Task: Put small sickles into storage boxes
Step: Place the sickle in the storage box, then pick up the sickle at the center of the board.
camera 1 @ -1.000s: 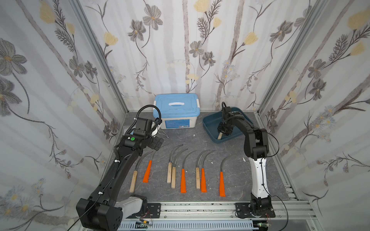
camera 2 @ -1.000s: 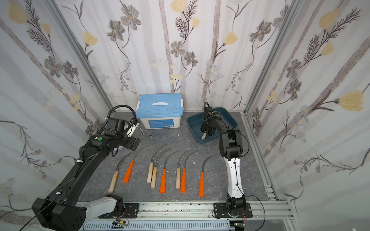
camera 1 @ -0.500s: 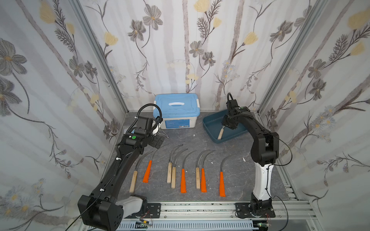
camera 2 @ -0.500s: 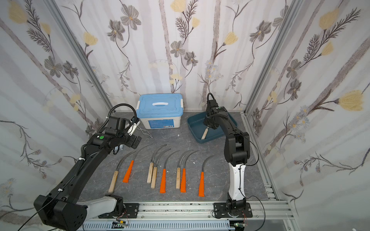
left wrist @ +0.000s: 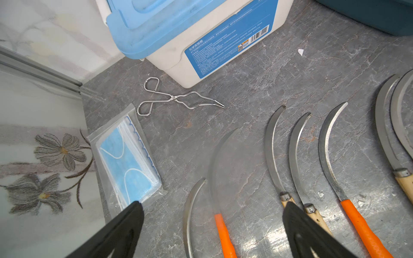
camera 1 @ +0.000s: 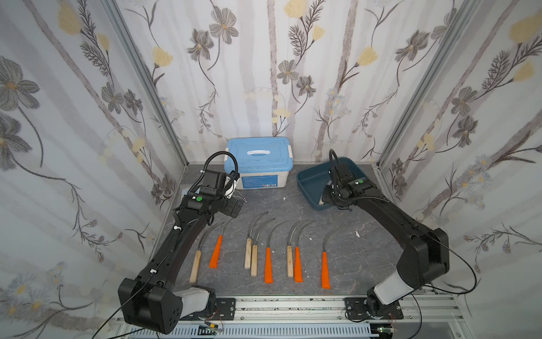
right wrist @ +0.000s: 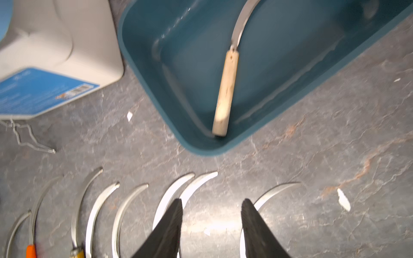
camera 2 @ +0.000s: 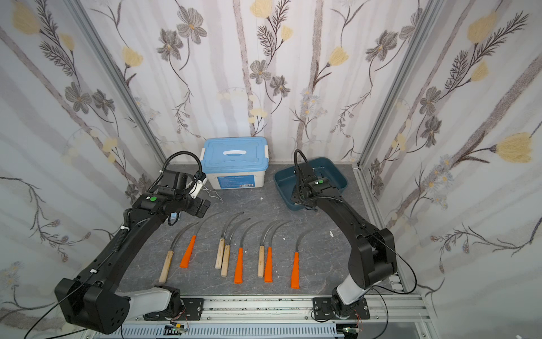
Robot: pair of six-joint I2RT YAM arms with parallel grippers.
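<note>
one wooden-handled sickle (right wrist: 225,89) lies flat inside the teal storage tray (camera 1: 306,187), which sits at the back right corner of the table (camera 1: 293,205) — handle toward the tray's near end, blade curving off to its far end. the other eight small sickles (camera 1: 268,264) lie side by side in a row along the front edge, four with orange handles and four with wooden ones, blades pointing to the back. the right gripper (right wrist: 212,201) hangs by the tray's near end, jaws partly apart with nothing between them. the left gripper (left wrist: 212,205) is spread wide and empty — it hovers over the left end of the row, above the blades. a white box with a blue lid (camera 1: 258,155) stands at the middle of the back edge. wire tongs (left wrist: 176,98) lie just beside its left front corner, and a sealed pack of blue face masks (left wrist: 127,160) lies by the left edge
</note>
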